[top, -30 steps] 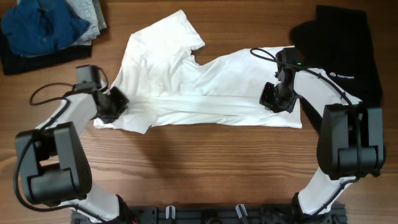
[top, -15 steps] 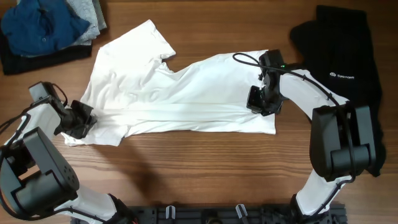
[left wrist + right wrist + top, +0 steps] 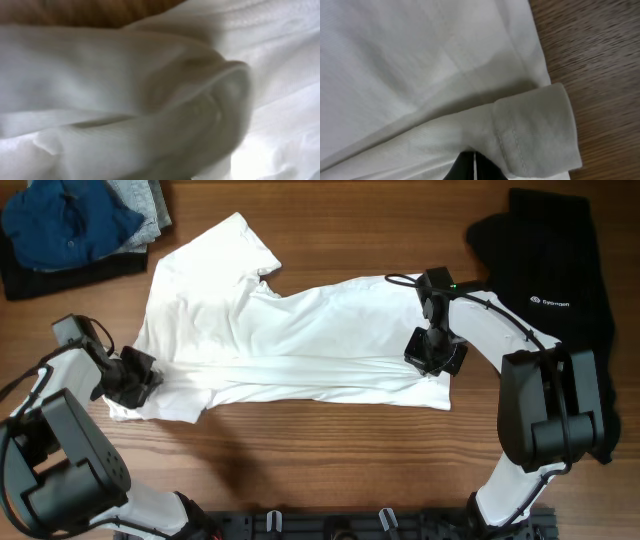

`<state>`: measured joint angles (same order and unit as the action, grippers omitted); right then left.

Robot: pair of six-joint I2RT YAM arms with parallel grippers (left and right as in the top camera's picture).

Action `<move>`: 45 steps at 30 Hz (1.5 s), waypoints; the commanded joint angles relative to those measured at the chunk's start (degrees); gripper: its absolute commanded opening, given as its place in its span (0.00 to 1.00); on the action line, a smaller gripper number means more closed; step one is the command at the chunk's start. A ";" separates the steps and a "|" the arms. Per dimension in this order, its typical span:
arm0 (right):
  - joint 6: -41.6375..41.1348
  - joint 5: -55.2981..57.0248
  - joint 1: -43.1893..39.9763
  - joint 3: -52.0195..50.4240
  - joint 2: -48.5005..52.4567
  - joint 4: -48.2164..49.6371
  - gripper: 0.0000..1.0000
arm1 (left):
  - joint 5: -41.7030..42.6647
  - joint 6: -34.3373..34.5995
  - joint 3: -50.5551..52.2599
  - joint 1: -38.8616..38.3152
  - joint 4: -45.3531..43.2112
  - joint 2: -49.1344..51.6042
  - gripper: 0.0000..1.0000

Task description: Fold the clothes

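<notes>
T-shirt (image 3: pixel 290 345), white, thin and wrinkly, lies spread across the middle of the wooden table (image 3: pixel 330 450). One short sleeve sticks out toward the upper left. A long horizontal crease runs along the lower part between the two arms. Left gripper (image 3: pixel 135 377) sits at the shirt's lower-left corner, clamped on the fabric there. Its wrist view is filled with bunched white cloth (image 3: pixel 190 110), the fingers themselves are hidden, and a strip of wood shows at the top. Right gripper (image 3: pixel 433 352) is at the lower-right edge of the shirt, pinched closed on the hem. Its wrist view shows a doubled-over stitched hem (image 3: pixel 535 135) right above the dark fingertips (image 3: pixel 467 167), with bare table (image 3: pixel 590 60) to the right. Black garment (image 3: pixel 555 270) with a small white logo lies at the far right, just beside the right arm and apart from the shirt. Blue garment (image 3: pixel 65 220) and grey garment (image 3: pixel 150 200) are piled in the top-left corner, apart from the shirt.
</notes>
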<state>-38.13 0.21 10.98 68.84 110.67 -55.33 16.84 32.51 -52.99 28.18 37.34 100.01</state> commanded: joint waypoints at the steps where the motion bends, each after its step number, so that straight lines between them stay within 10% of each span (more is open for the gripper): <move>1: -3.23 9.86 -0.57 0.00 -1.33 -0.02 0.04 | -3.80 0.79 1.22 -1.90 1.38 -5.97 0.04; 11: -1.86 11.02 -1.55 2.73 -10.25 -1.14 0.05 | -3.85 1.03 1.22 -8.04 1.73 -21.84 0.04; 14: 0.07 10.99 -2.10 4.79 -12.11 -0.87 0.38 | -3.78 1.03 1.20 -9.01 -2.78 -25.46 0.06; 18: 4.07 10.12 -3.26 10.64 -12.28 -0.59 0.82 | -2.03 0.98 -0.24 -11.41 -7.48 -26.93 0.75; 21: 7.87 7.58 -4.26 15.17 -12.28 -0.42 0.91 | -0.76 0.83 -3.69 -14.80 -8.81 -26.05 0.90; 33: 12.66 -2.16 -9.55 24.72 -12.07 4.63 1.00 | -6.25 -11.04 -32.13 -33.68 -3.41 -6.64 0.99; 45: 18.27 -4.37 -10.36 24.61 -5.97 3.87 1.00 | -7.96 -14.36 -48.92 -36.02 -3.13 19.50 1.00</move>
<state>-21.67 -2.81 0.60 92.42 101.19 -51.11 10.07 20.16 -99.94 -7.90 34.89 115.55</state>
